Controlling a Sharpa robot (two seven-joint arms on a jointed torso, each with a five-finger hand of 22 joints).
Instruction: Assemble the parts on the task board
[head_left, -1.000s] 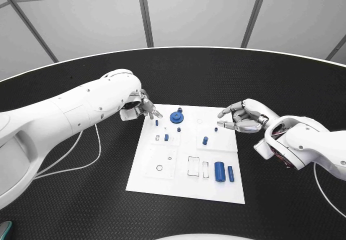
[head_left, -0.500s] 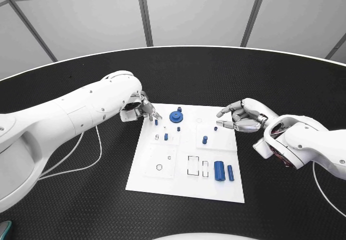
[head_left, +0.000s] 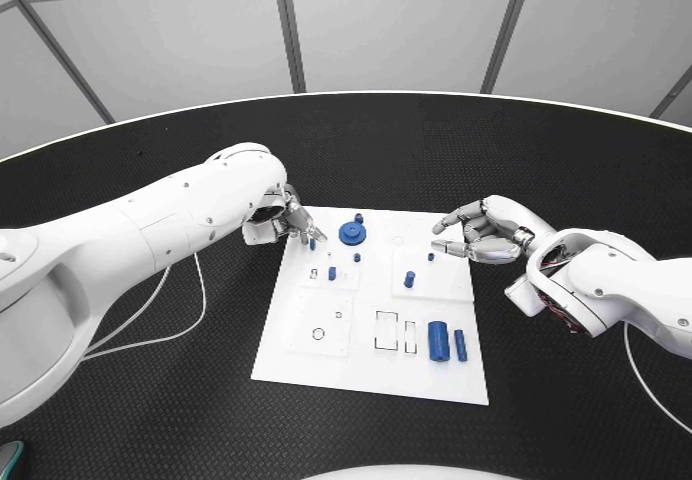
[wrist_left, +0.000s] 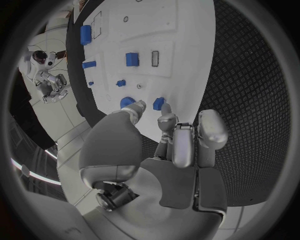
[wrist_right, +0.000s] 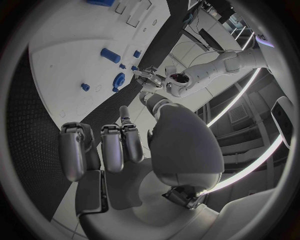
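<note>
Left hand (head_left: 283, 222) is just above a small blue peg (head_left: 312, 243) at the task board's (head_left: 361, 370) far-left corner, so keep it upright; right hand (head_left: 485, 232) hovers empty, fingers apart.

Non-task stuff: black round tabletop (head_left: 433, 150) with pale rim; white cable (head_left: 152, 320) looping across its left side; second cable (head_left: 652, 385) near right edge.

My arms: glossy white shells – left arm (head_left: 159, 225), right arm (head_left: 613, 290). Silver metal left hand (head_left: 283, 218), right hand (head_left: 486, 232) – thin white cables trailing.
</note>
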